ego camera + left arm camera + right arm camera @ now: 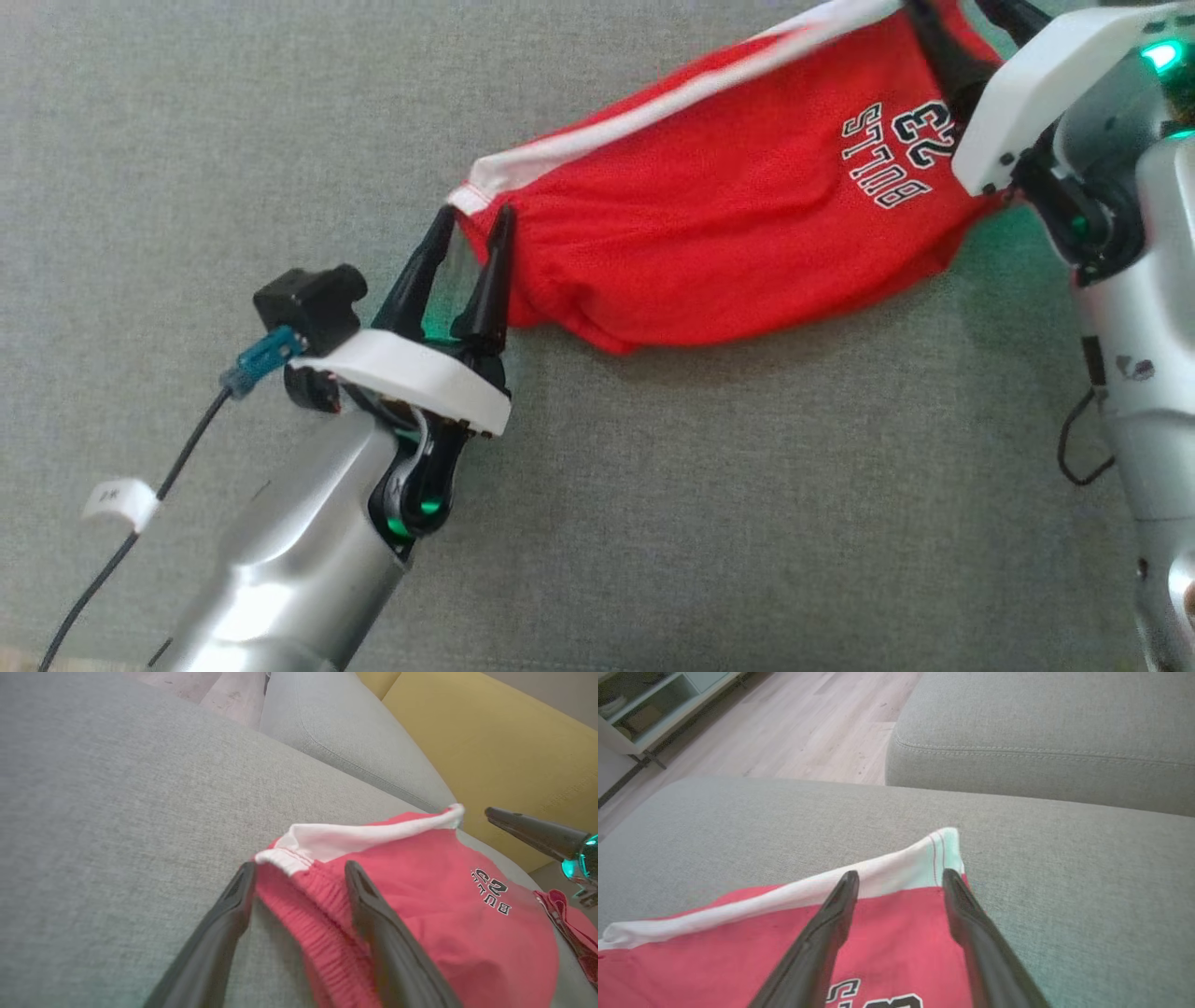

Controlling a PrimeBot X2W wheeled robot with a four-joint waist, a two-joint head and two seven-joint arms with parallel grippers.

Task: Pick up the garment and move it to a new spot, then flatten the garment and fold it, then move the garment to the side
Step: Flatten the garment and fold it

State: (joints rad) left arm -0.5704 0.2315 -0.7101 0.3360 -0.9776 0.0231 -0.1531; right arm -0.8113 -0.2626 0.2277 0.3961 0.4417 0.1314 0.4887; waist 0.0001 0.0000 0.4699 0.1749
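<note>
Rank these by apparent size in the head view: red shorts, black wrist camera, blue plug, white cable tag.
1. The red shorts, by far the largest.
2. The black wrist camera.
3. The blue plug and white cable tag look about alike; not ranked.

Garment (pixel 728 233) on cushion (pixel 280 112), between left pincer (pixel 476 212) and right pincer (pixel 900 873).

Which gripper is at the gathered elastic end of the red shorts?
The left gripper: its fingers straddle the ribbed waistband of the shorts; the right gripper is over the smooth end by the lettering.
</note>
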